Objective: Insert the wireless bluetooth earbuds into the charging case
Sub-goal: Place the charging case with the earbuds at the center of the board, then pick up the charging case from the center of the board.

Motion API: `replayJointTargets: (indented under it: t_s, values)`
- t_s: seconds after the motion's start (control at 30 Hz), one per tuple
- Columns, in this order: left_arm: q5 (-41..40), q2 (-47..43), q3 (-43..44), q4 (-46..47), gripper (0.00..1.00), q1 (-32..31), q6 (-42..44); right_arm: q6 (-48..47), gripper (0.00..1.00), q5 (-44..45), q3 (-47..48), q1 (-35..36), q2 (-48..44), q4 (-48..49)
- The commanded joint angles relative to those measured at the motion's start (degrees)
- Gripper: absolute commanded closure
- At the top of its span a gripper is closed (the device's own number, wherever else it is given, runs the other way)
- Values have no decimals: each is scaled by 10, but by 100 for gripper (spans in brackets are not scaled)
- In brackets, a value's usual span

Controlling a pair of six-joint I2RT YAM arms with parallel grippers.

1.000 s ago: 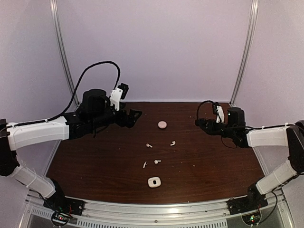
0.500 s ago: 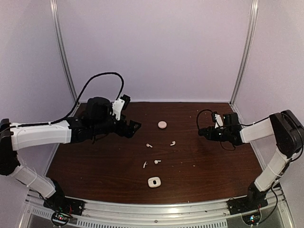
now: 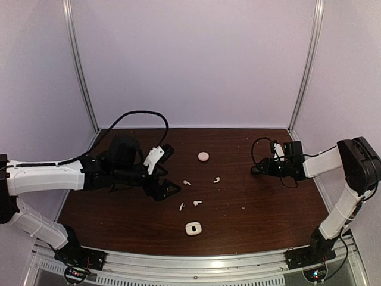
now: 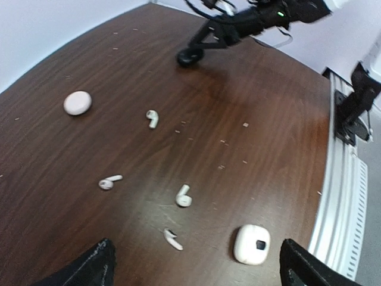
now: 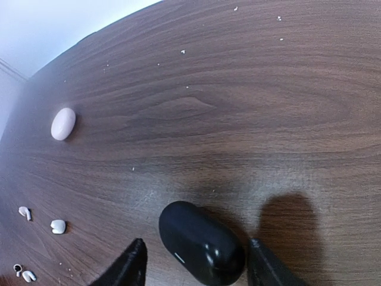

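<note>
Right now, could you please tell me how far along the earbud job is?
Done: nothing yet; four white earbuds lie loose on the table, and the white case and round case look shut. In hand: the open right gripper straddles the black case; the open left gripper hovers over the earbuds, holding nothing. Left: opening a case and seating every earbud.

My left gripper (image 3: 168,189) has swung from the table's (image 3: 268,202) far edge toward its middle. My right gripper (image 3: 255,170) dropped slightly lower.
</note>
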Motion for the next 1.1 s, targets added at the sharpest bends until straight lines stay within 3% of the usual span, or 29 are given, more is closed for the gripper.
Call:
replayJointTargets:
  t_s: [0.0, 0.13, 0.27, 0.6, 1.07]
  values:
    - [14, 0, -4, -38, 4, -69, 57, -14, 37, 10, 13, -10, -4, -8]
    - [12, 18, -4, -66, 9, -103, 80, -14, 26, 7, 12, -9, -23, -12]
    - [11, 46, -3, -69, 13, -131, 99, -11, 23, -11, -1, -8, -64, -11]
    - [-21, 130, -43, 76, 24, -165, 63, 3, 24, -78, -30, 26, -143, -11]
    - [-52, 203, -88, 205, 30, -176, 85, 36, 27, -151, -61, 55, -181, -4]
